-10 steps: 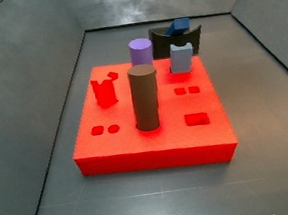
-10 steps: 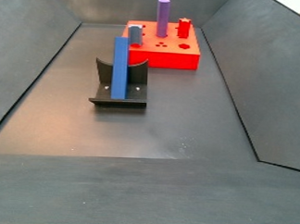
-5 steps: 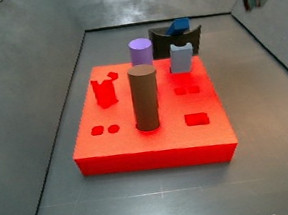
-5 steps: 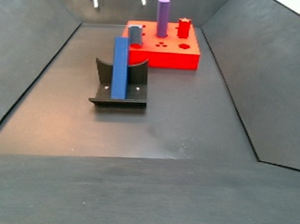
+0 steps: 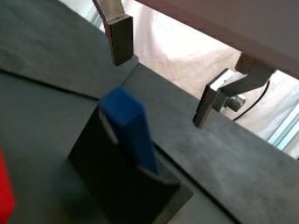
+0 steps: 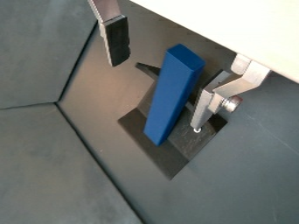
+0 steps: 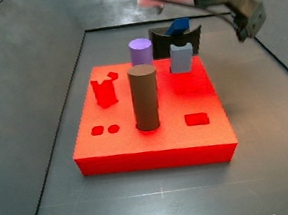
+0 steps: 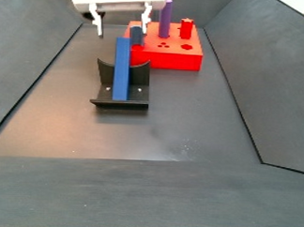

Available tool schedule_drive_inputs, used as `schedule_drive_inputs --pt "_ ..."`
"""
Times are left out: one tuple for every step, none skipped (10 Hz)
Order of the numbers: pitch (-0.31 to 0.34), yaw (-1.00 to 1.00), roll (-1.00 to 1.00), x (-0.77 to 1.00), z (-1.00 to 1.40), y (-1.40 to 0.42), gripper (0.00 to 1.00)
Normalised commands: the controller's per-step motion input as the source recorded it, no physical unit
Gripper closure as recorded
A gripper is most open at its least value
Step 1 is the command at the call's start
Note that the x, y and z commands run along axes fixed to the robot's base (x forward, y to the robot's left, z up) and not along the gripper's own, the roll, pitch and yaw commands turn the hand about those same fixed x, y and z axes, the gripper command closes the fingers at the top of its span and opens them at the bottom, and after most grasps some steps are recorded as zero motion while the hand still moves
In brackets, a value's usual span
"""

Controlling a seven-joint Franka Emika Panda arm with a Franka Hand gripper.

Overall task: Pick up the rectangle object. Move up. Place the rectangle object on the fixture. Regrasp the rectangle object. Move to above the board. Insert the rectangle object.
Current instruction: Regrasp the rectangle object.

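Leaning at a slant in the fixture [image 8: 120,94], the rectangle object [image 8: 121,67] is awaiting the regrasp. The gripper [image 6: 160,68] is hovering above it with fingers [image 6: 117,39] spread wide, holding nothing. Regrasping, travelling above the board [image 8: 171,51] and inserting are remaining.

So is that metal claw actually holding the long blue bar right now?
No. The gripper hangs open above the long blue rectangular bar, fingers apart, touching nothing; the bar leans in the black fixture.

A lab test rig: bare grey-walled enclosure [image 8: 43,74] with red peg board [image 7: 150,129].
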Motion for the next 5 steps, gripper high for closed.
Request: schedule_drive_inputs --pt "-0.035 -0.02 0.07 0.09 -0.73 0.0 0.0" --pt "-0.011 -0.02 0.06 0.08 -0.52 0.0 0.0" --pt "-0.001 -0.01 0.07 0.08 -0.42 0.0 0.0" --pt "0.016 0.01 0.06 0.08 -0.23 -0.01 0.0" --pt "0.0 0.0 0.0 0.0 0.0 0.0 1.0"
